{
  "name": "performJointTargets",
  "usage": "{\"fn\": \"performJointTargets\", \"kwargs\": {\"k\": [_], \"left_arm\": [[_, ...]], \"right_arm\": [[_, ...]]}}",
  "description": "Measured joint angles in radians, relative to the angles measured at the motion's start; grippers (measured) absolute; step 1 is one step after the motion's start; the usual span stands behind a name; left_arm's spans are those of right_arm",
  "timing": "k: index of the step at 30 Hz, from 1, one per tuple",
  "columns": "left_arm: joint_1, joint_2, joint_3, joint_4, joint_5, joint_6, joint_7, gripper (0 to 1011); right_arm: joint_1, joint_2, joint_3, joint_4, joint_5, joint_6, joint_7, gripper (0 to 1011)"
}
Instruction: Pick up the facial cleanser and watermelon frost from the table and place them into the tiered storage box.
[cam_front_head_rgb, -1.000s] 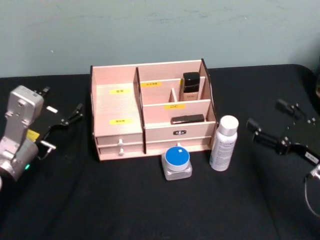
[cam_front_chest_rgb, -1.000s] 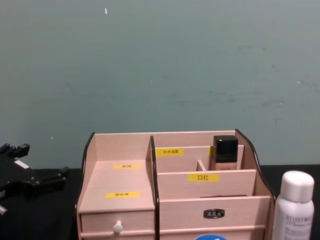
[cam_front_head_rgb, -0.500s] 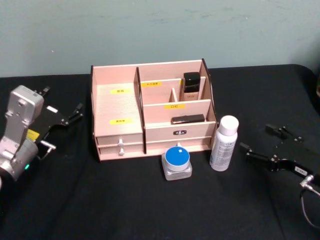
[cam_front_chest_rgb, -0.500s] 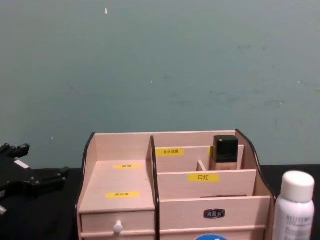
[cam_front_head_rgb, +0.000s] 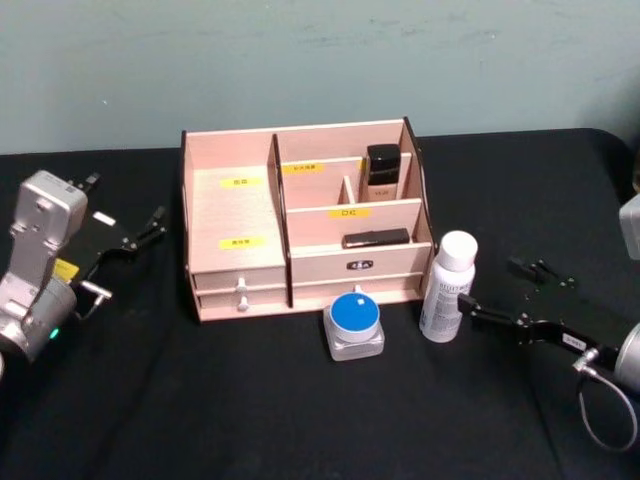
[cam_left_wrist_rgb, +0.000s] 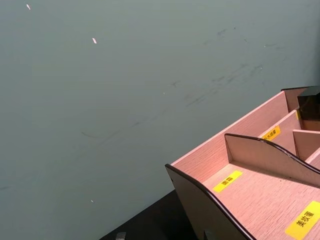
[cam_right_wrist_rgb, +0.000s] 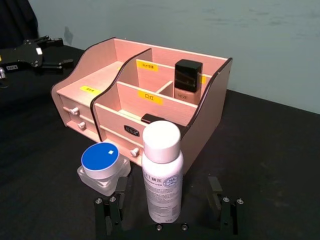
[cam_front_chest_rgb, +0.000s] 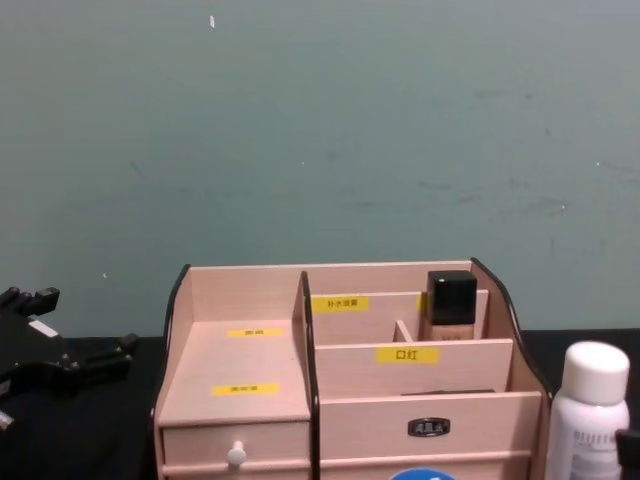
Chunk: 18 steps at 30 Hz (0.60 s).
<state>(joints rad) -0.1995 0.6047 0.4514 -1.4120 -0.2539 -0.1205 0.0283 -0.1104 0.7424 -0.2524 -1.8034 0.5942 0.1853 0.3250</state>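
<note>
Tiered storage box (cam_front_chest_rgb: 470, 420) labelled 口红; right tool (cam_right_wrist_rgb: 166, 185) straddles white bottle (cam_right_wrist_rgb: 162, 172).

- Pretty sure this is a robot lab test bench, not a home: black-draped tabletop (cam_front_head_rgb: 250, 400) under the tiered storage box (cam_front_head_rgb: 235, 215).
- Bare, scuffed teal wall (cam_front_head_rgb: 300, 60) right behind the box.

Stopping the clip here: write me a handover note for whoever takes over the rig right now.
Right pincer: open, beside the white cylindrical capped bottle, on its right, not gripping.
Left pincer: parked left of the pale wooden tiered storage box.
The bottle and the blue-lidded clear jar stand on the black table before the box.
Done: nothing placed. Left: grip bottle, box it, then the jar.
</note>
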Motion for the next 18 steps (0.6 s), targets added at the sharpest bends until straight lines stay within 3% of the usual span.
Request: {"fn": "performJointTargets", "kwargs": {"k": [18], "left_arm": [[0.0,0.0,0.0,0.0,0.0,0.0,0.0,1010]], "right_arm": [[0.076,-0.079,-0.046,0.066,-0.102,-0.004,0.04,1002]]}}
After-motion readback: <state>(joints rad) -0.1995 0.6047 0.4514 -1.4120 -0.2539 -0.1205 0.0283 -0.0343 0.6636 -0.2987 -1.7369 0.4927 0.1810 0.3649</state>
